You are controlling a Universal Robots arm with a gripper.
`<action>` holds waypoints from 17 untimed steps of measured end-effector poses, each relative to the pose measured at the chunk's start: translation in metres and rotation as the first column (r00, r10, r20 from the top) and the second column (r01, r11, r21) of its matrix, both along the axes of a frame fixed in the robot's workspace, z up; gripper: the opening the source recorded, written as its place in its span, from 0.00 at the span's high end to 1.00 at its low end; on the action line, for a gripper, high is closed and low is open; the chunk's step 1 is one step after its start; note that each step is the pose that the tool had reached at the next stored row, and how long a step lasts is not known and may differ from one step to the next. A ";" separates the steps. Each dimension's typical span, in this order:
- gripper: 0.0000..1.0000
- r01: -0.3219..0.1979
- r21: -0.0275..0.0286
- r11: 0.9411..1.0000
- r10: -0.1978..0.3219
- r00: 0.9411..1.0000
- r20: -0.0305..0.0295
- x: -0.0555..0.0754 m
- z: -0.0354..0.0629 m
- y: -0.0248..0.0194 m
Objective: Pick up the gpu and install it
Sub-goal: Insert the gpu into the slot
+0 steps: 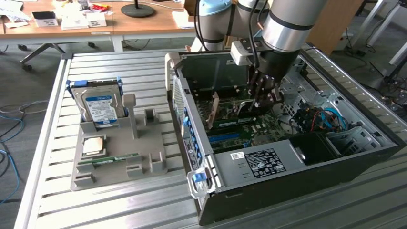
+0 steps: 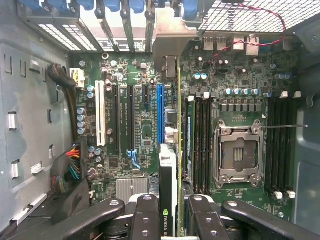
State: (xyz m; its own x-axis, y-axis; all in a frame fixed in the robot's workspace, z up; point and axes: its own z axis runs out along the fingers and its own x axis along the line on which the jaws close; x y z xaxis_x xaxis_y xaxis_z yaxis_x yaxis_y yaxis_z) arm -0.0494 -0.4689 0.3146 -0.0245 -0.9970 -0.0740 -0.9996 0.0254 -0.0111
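We see the arm [image 1: 287, 21] coming steeply down from above, its silver-grey forearm slanting toward the exterior view's left at its lower end. The black wrist [image 1: 275, 62] beneath points almost straight down, and the claw [image 1: 262, 101] hangs upright below it. In the wrist view, its two dark fingers [image 2: 148, 216] press in from either side of a graphics card [image 2: 167, 162], pinching its edge.
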 end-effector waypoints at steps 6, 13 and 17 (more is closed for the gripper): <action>0.73 0.000 0.000 1.000 0.000 1.000 0.000 0.000 0.0000 0.0000; 0.73 0.000 0.000 1.000 0.000 1.000 0.000 -0.001 -0.0025 0.0000; 0.73 0.000 0.000 1.000 0.000 1.000 0.000 -0.002 -0.0064 0.0000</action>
